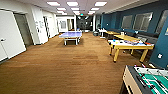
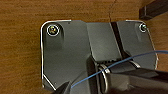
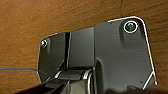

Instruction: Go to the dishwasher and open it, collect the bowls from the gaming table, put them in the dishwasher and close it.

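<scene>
I stand in a long room on a brown wood-plank floor (image 1: 62, 67), with white walls and doors along my left and a dark teal wall (image 1: 160, 42) with framed windows along my right. Far ahead in the middle of the room sits a ping-pong table (image 1: 71, 35), blue-topped on pale legs. To my right, against the teal wall, stands the gaming table (image 1: 130, 47): a long rectangular surface with a glossy white top, a yellowish rim and splayed yellow legs. On that white top lie a few small coloured items, a blue spot toward its near end and something red toward its far end; they are too blurred for me to say which are the bowls. Beyond it, further along the same wall, more yellow-orange wood-topped tables (image 1: 125, 37) run back in a row. Nearest me, at the lower right corner of the head view, is the foosball table (image 1: 147, 80), with a green field, rods and a pale side. In both wrist views I see the wood floor beneath my arms, and a thin blue cable (image 2: 120, 62) crosses my left arm. I cannot tell how either pincer is set.
</scene>
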